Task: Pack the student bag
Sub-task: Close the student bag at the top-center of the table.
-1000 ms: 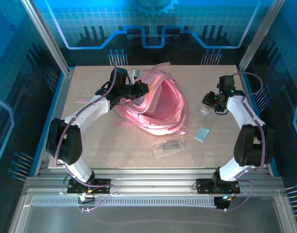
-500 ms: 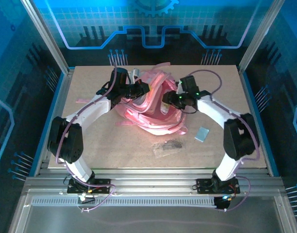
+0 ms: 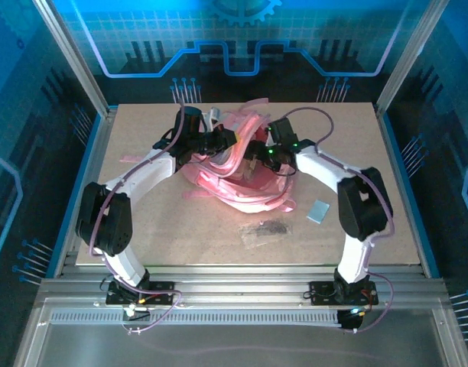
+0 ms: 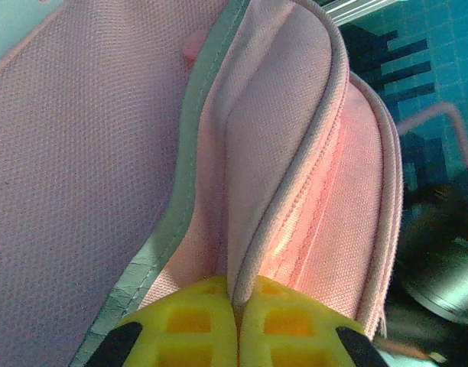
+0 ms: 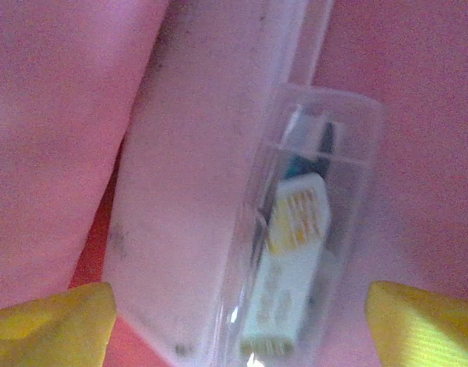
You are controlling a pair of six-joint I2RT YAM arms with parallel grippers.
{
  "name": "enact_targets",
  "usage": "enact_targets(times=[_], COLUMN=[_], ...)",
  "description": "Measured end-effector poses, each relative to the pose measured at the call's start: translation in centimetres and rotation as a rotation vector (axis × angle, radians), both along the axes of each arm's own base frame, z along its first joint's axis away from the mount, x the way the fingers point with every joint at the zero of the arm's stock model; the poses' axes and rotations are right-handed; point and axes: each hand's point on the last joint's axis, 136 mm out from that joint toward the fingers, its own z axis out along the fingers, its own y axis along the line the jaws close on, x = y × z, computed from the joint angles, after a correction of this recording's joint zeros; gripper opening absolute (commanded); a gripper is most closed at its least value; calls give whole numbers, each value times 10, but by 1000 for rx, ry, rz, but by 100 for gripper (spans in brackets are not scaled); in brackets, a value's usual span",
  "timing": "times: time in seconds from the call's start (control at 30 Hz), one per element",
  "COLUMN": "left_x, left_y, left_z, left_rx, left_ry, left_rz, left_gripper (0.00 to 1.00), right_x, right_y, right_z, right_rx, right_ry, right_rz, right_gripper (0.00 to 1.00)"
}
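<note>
Evidently our left gripper (image 4: 235, 310) pinches the student bag (image 3: 242, 187) open so our right gripper (image 5: 242, 317), fingers (image 5: 50, 321) spread, can leave a clear case (image 5: 295, 229) inside

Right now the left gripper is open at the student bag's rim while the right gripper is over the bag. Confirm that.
Wrong on one point. The left gripper is not open: the left wrist view shows it shut on a fold of the student bag at its rim. The right gripper is over the bag, as stated.
</note>
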Motion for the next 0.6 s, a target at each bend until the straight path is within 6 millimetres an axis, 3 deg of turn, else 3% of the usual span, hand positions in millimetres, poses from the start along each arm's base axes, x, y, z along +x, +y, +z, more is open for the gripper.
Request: enact_targets(times=[0.13, 0.23, 0.33, 0.4, 0.6], left_x=[7, 11, 13, 15, 16], left_y=[-4, -10, -17, -21, -5], left_z=[-4, -11, -17, -20, -34], left_rx=[-23, -28, -26, -32, -18], left_ry=[4, 4, 5, 6, -3], left_rz=[8, 8, 13, 17, 105], left_gripper=[0, 1, 35, 49, 64], right_x=[-31, -57, -82, -96, -131], right_y=[-32, -53, -64, -64, -30], right_z=[44, 63, 64, 60, 42], right_rx=[-63, -104, -139, -153, -173], right_ry=[-91, -141, -152, -152, -137], right_rz=[-43, -65, -66, -52, 38], right_gripper=[87, 86, 85, 83, 76])
